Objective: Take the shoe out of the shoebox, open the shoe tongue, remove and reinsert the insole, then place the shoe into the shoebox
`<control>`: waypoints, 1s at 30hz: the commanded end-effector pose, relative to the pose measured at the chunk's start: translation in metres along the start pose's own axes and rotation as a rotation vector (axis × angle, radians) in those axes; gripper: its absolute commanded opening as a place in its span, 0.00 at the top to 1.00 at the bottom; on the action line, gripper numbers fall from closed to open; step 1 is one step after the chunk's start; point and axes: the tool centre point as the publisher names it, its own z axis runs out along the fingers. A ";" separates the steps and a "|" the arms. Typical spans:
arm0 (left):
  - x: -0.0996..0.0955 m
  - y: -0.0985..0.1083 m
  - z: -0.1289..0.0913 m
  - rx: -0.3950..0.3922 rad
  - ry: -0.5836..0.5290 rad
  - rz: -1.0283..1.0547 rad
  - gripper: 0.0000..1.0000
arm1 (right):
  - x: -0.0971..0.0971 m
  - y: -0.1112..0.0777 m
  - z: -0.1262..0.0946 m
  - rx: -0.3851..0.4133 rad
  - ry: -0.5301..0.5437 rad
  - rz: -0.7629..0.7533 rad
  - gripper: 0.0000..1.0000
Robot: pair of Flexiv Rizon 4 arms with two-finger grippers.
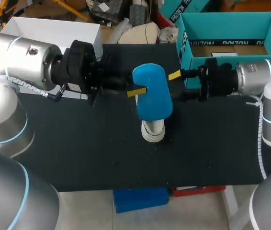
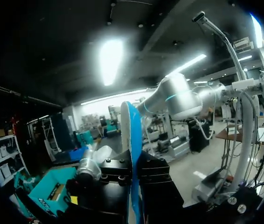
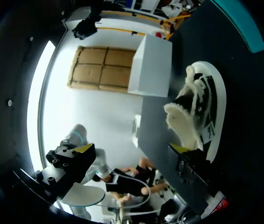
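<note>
A blue insole (image 1: 152, 93) is held in the air above the table's middle, and my left gripper (image 1: 138, 91) is shut on its left edge. In the left wrist view the insole (image 2: 133, 140) stands edge-on between the black fingers of that gripper (image 2: 132, 175). Under the insole, the black-and-white shoe (image 1: 153, 130) lies on the black table, only its white end showing. My right gripper (image 1: 175, 84) is open just right of the insole and holds nothing. Ahead of the right gripper (image 3: 133, 148), the shoe (image 3: 199, 112) lies on the table with its fleecy opening spread wide.
The open teal shoebox (image 1: 188, 48) stands at the back right, close behind my right arm. A white box (image 1: 54, 29) sits at the back left. The black table top (image 1: 87, 148) lies bare in front of the shoe.
</note>
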 end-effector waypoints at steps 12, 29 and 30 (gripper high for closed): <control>-0.005 0.003 0.004 0.006 0.004 0.001 1.00 | -0.001 0.000 0.001 -0.002 0.000 0.000 0.00; 0.061 0.071 -0.014 -0.103 -0.035 0.567 1.00 | -0.001 0.000 0.001 -0.002 0.000 0.000 0.00; 0.059 0.079 -0.015 -0.132 -0.035 0.620 1.00 | -0.001 0.000 0.001 -0.002 0.000 0.000 0.00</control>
